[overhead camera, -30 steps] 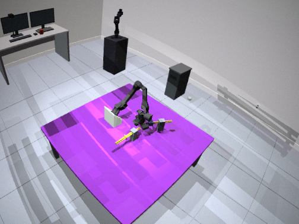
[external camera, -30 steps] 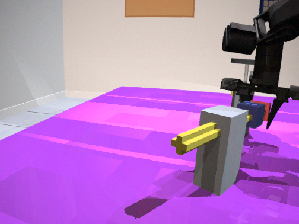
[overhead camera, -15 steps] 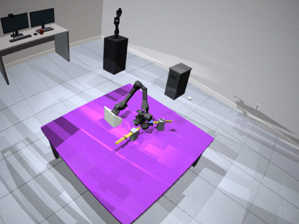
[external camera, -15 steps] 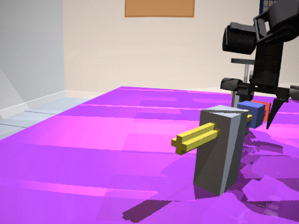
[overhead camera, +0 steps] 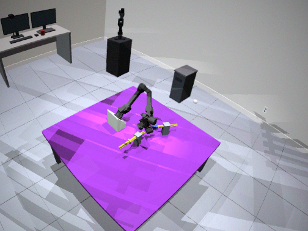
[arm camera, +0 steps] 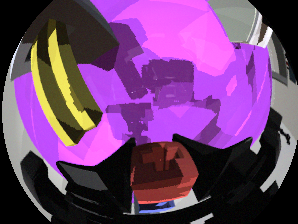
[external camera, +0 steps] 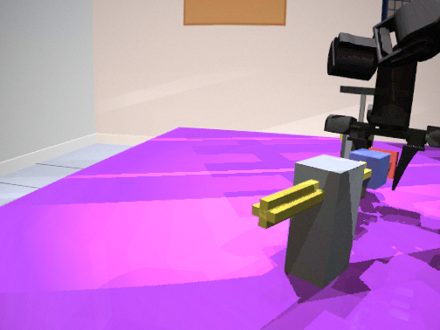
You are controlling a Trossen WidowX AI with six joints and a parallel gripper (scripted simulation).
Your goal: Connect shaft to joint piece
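Note:
The red square joint piece [external camera: 391,163] [arm camera: 164,175] shows a cross-shaped opening in the wrist view, facing up the picture. My gripper [overhead camera: 150,128] [arm camera: 154,142] is shut on it, one finger on each side. The blue hinge part [overhead camera: 155,126] [external camera: 371,169] [arm camera: 156,206] links it to the fixed yellow shaft [overhead camera: 173,124] [external camera: 288,202], which runs through a grey block [overhead camera: 165,128] [external camera: 325,223]. The second yellow shaft [overhead camera: 124,144] [arm camera: 72,90] passes through its own grey block [overhead camera: 137,139] [arm camera: 82,20]. In the wrist view its cross-shaped end lies left of the red piece, apart from it.
A pale upright panel [overhead camera: 116,120] stands beside the arm's base on the purple table [overhead camera: 137,189]. Both grey blocks stand near the gripper, one on each side. A desk, a black pedestal [overhead camera: 118,56] and a dark cabinet [overhead camera: 183,84] stand beyond the table.

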